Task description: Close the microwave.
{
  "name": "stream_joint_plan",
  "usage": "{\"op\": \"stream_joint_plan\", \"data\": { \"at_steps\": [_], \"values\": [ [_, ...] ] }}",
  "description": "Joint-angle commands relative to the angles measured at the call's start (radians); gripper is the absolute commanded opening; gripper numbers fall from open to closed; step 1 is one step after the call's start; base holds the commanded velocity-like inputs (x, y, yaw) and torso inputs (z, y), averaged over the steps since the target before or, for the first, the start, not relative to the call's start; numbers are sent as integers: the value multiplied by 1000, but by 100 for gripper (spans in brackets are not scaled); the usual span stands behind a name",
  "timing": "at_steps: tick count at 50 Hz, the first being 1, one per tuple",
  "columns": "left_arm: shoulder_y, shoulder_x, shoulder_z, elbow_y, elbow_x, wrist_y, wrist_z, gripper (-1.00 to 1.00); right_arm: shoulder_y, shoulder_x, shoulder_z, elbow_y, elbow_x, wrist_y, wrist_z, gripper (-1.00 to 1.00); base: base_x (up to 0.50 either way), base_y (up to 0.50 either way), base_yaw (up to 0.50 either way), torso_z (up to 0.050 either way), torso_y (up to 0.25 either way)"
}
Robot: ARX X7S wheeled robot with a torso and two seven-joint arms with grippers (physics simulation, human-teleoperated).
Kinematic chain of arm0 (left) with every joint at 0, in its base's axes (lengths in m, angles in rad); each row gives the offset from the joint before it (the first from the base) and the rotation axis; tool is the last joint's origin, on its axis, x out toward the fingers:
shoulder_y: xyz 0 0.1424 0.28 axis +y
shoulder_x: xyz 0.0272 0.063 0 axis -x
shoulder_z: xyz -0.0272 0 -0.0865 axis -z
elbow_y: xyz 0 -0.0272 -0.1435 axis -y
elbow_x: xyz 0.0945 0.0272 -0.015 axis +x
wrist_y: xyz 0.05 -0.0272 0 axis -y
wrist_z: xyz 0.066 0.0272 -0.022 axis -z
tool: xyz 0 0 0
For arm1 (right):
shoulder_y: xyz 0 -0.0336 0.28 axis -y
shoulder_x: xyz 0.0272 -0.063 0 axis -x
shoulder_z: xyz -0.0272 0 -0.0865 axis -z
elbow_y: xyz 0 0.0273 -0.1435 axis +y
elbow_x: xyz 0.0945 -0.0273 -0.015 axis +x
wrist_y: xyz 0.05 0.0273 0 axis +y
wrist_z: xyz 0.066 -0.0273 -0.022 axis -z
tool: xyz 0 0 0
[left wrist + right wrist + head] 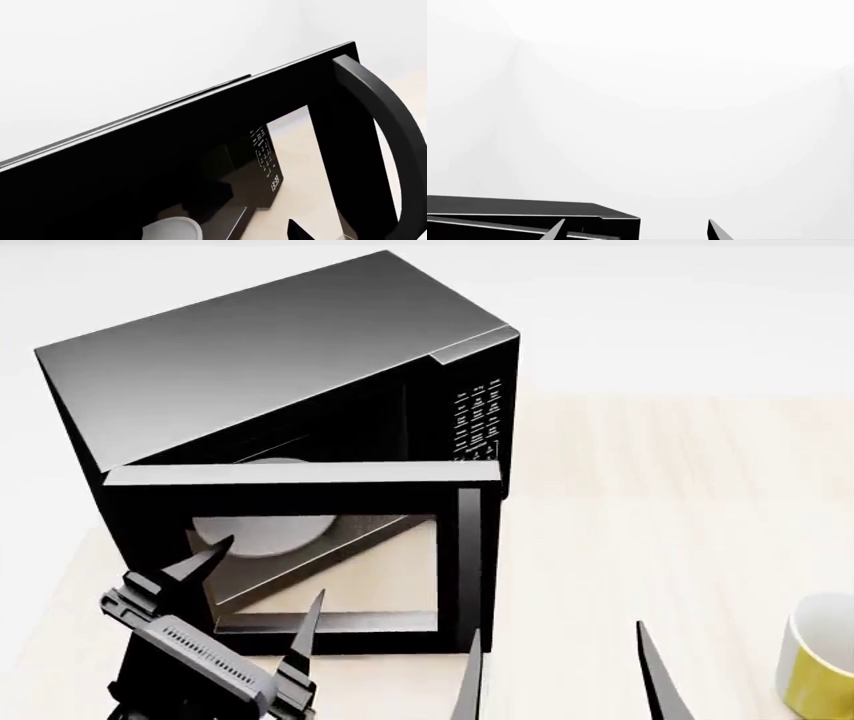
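Observation:
The black microwave (280, 350) stands on the light wooden counter, and its windowed door (294, 495) is swung open toward me. The white plate (260, 535) shows through the window, with the keypad (478, 420) to the right. My left gripper (267, 575) is open and empty, right in front of the door's lower left. In the left wrist view the door (133, 165) fills the frame, with its curved handle (393, 145), the keypad (265, 160) and the plate (172, 230). My right gripper (563, 665) is open and empty, right of the door's free edge; its view shows the microwave top (520, 206).
A yellow mug with a white inside (817, 665) stands at the right edge of the counter (667, 500). A plain white wall lies behind the microwave.

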Motion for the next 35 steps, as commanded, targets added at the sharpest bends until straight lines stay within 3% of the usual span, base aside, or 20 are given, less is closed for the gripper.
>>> {"op": "stream_joint_plan", "data": {
  "at_steps": [1, 35],
  "values": [
    [-38, 12, -76, -27, -24, 5, -50, 100, 5, -10, 16, 10, -9, -5, -11, 100, 0, 0, 0, 0, 10],
    [-81, 32, -71, -91, -5, 26, -118, 100, 6, -1, 4, 12, -6, -7, -3, 100, 0, 0, 0, 0, 1]
  ]
}}
